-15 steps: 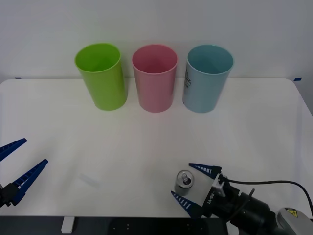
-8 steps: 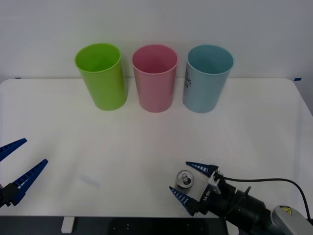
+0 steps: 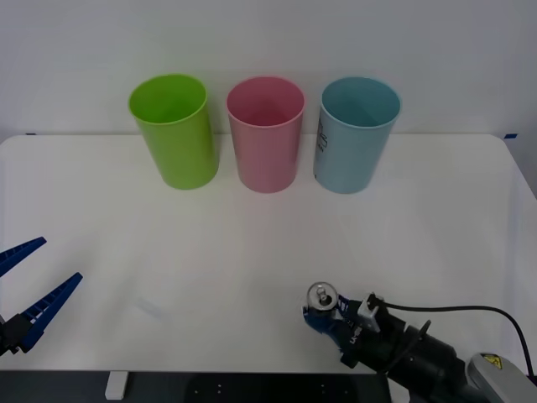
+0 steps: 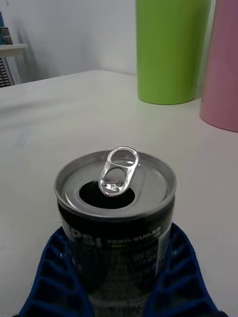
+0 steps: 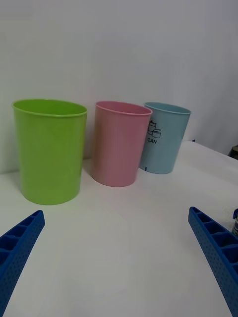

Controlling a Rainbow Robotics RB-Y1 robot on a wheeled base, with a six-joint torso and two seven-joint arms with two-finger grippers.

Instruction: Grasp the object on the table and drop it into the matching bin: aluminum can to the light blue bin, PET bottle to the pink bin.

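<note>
A: Item one, the can (image 3: 320,298): upright at the near edge of the bench (image 3: 252,243), right of centre, tab up, well apart from the bins. How do we handle the step in hand?

B: We judge it to be the grasp. Next we raise it straight, keep it upright (the mouth is open, so a tilt could spill any dregs), and carry it high enough to pass over the rim of the blue bin (image 3: 356,134), far right of the row. The pink bin (image 3: 266,133) beside it is for bottles; we pass it by.

A: Item two, the right gripper (image 4: 119,285)?

B: Jaws drawn in on the can, one ribbed finger on each side of the lower body, touching it. We'd want that pinch firm yet light, since thin walls dent.

A: Item three, the left gripper (image 3: 27,288)?

B: Parked at the near left edge of the bench, jaws spread wide, holding nothing.
</note>
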